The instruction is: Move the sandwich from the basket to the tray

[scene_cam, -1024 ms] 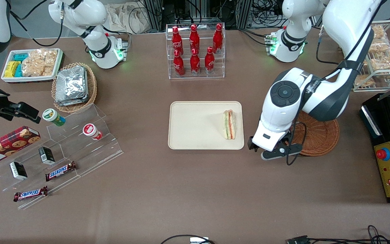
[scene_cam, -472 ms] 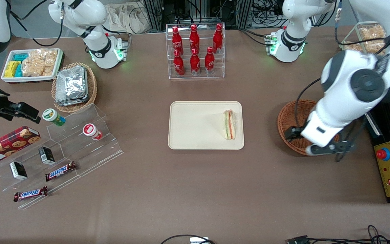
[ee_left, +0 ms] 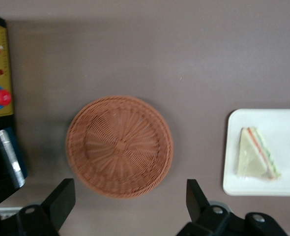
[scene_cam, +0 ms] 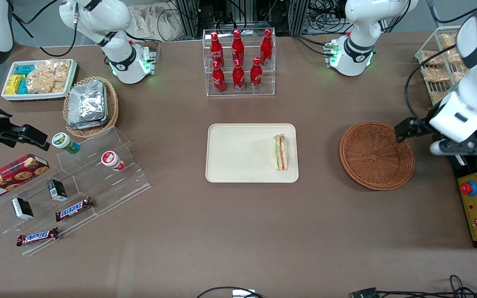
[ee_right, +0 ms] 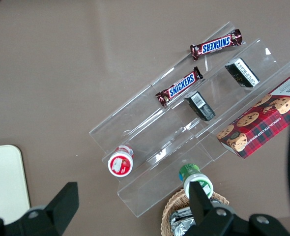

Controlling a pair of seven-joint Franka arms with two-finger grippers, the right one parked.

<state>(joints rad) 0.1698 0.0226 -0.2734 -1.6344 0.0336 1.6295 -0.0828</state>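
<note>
Setting: brown-topped table crowded with snack displays, seen from the front.
Progress: by the look of it, the job is done; the sandwich lies on the tray and the basket holds nothing.
Remaining: likely only the arm's retreat; nothing of the task itself seems left.
Sandwich position: flat on the tray, close to the rim at the tray's 3 o'clock side, the side nearest the basket, which stands well apart.
Sandwich heading: long axis runs 12 to 6 o'clock in the front view, striped filling edge turned toward the tray's middle.
Gripper: the gripper hangs high above the basket's edge, toward the working arm's end of the table, fingers spread wide and holding nothing.
</note>
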